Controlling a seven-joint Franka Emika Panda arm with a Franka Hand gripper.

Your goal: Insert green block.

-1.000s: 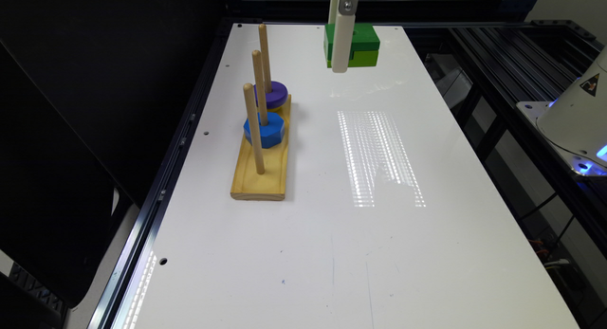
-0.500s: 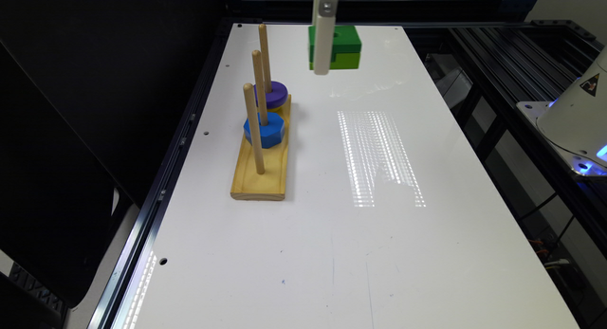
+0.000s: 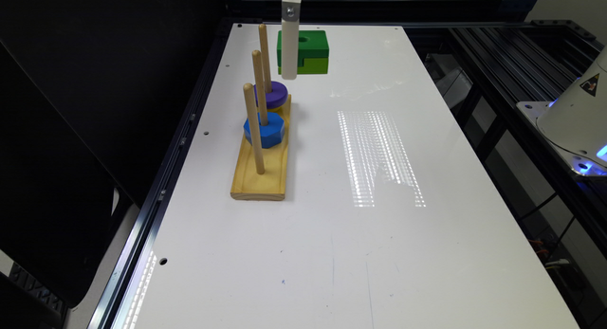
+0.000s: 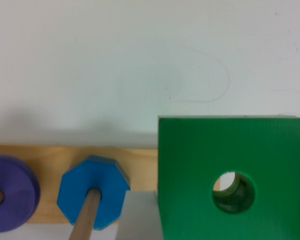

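Green block (image 3: 308, 50): square, chunky, painted wood, round hole, held aloft between the jaws, above and beside the wooden peg board (image 3: 262, 167); glossy white worktop (image 3: 360, 253).

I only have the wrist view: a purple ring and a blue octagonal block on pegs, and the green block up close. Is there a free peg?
Observer: Yes. A third, bare wooden peg stands at the end of the flat wooden base nearest the exterior camera, next to the blue octagonal wooden block.
Operator: Where is the block relative to it?
Observer: The square green wooden block is held high at the same end of the base, away from the purple round ring, above the white table.
Operator: And the hand?
Observer: The white hand reaches down from above and overlaps the block's side on the exterior view's left.
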